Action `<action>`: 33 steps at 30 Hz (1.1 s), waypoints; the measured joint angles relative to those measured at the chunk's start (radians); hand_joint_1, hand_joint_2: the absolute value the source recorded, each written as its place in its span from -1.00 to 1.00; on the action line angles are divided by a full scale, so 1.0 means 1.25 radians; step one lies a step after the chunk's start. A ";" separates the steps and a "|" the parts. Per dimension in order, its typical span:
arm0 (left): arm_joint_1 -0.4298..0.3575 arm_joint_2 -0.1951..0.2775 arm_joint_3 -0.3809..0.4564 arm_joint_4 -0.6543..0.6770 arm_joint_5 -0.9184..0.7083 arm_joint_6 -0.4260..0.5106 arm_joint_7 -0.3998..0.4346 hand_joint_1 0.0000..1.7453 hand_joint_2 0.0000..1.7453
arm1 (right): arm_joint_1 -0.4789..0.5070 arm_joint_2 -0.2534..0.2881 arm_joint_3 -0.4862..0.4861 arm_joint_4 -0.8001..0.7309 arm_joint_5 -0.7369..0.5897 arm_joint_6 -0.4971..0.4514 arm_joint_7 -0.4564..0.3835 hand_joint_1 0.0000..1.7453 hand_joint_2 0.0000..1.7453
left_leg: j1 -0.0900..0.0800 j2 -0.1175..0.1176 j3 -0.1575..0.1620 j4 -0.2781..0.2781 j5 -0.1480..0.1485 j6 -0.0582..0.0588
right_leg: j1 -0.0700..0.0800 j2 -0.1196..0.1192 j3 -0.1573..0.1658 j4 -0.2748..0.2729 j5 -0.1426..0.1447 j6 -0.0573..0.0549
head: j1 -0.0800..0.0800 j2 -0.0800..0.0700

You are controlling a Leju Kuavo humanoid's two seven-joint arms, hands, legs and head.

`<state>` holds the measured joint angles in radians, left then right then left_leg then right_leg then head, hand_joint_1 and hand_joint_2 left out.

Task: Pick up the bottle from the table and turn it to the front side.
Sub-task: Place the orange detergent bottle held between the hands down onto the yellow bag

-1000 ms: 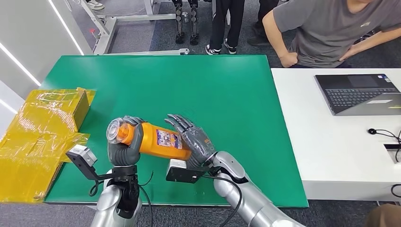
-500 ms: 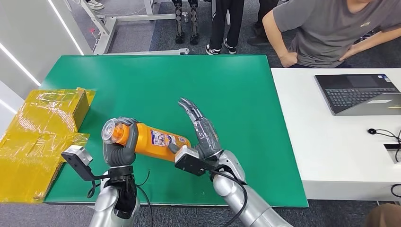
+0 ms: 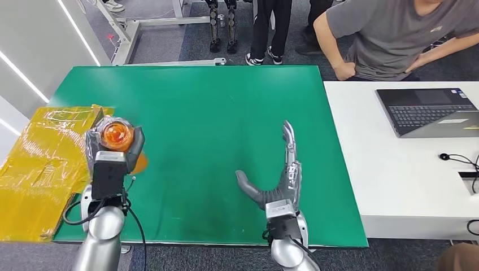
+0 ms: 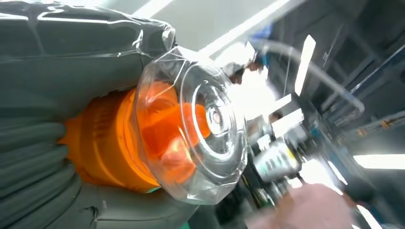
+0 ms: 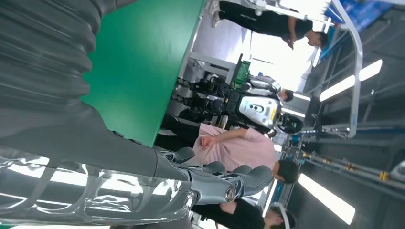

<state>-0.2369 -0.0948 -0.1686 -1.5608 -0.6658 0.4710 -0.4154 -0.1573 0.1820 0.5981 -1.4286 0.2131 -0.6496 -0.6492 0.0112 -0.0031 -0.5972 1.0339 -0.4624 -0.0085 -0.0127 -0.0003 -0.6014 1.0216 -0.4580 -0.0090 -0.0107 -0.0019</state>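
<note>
change: right hand let go, now spread flat, 5 o'clock of green table
bottle: orange plastic bottle with clear cap upended, cap toward camera
left hand: gripping bottle alone, 9 o'clock
meaning: right hand's help done, turn likely near complete

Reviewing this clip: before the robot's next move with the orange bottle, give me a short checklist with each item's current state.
1. Left hand grips the orange plastic bottle with a clear cap: ok; the fingers wrap the body just behind the cap in the left wrist view.
2. Bottle lifted off the green table: ok.
3. Bottle's front side turned forward: cannot tell; the cap end points at the head camera and the label is hidden.
4. Right hand free of the bottle: ok; it is open above the table, fingers extended.
5. Room beside the bottle: not ok; the yellow taped cardboard box sits close by the left hand.
</note>
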 joint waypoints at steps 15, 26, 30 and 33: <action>-0.139 0.237 -0.003 0.146 -0.468 0.007 0.158 1.00 1.00 | 0.076 -0.005 -0.029 -0.133 0.004 0.032 0.002 -1.00 1.00 | 0.000 0.003 0.000 0.000 0.000 0.000 | 0.000 0.003 -0.001 0.001 0.000 0.000 | 0.000 0.000; -0.150 0.359 -0.064 0.337 -0.619 -0.085 0.119 1.00 1.00 | 0.095 -0.007 -0.038 -0.145 -0.013 0.053 -0.023 -1.00 1.00 | 0.000 0.004 0.000 0.000 0.000 0.000 | 0.000 0.004 -0.001 0.001 0.001 0.000 | 0.000 0.000; -0.178 0.385 -0.089 0.434 -0.629 -0.078 0.104 1.00 1.00 | 0.095 -0.007 -0.039 -0.145 -0.015 0.059 -0.026 -1.00 1.00 | 0.000 0.003 0.000 0.000 0.000 0.000 | 0.000 0.004 -0.001 0.001 0.001 0.000 | 0.000 0.000; -0.193 0.395 -0.102 0.496 -0.648 -0.060 0.107 1.00 1.00 | 0.095 -0.007 -0.040 -0.145 -0.017 0.060 -0.025 -1.00 1.00 | 0.000 0.003 0.000 0.000 0.000 0.000 | 0.000 0.004 -0.001 0.001 0.001 0.000 | 0.000 0.000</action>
<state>-0.4777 0.3987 -0.2959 -0.9414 -1.4759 0.3962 -0.2810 -0.0391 0.1732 0.5478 -1.6102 0.1917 -0.5744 -0.6806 0.0112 0.0012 -0.5970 1.0338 -0.4621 -0.0091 -0.0127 0.0044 -0.6030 1.0224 -0.4573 -0.0094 -0.0103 -0.0019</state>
